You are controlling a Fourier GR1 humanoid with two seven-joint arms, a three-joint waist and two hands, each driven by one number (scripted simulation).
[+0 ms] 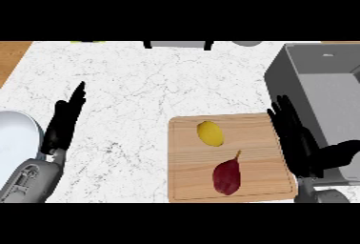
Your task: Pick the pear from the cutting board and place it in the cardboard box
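Note:
A dark red pear (226, 176) with a thin stem lies on the near part of the wooden cutting board (260, 143), its stem pointing away from me. My right hand (299, 143) stands open at the board's right edge, fingers straight up, thumb out to the right over the near corner of the box. It is beside the pear, not touching it. The box (283, 71) looks grey and open-topped and stands at the right, just past the board. My left hand (63, 125) rests open at the left, fingers up, far from the board.
A yellow lemon-like fruit (210, 133) lies on the board beyond the pear. A white round dish (14, 138) sits at the left edge by my left forearm. A grey object (179, 44) shows at the counter's far edge. White marble counter (141, 86) spreads between.

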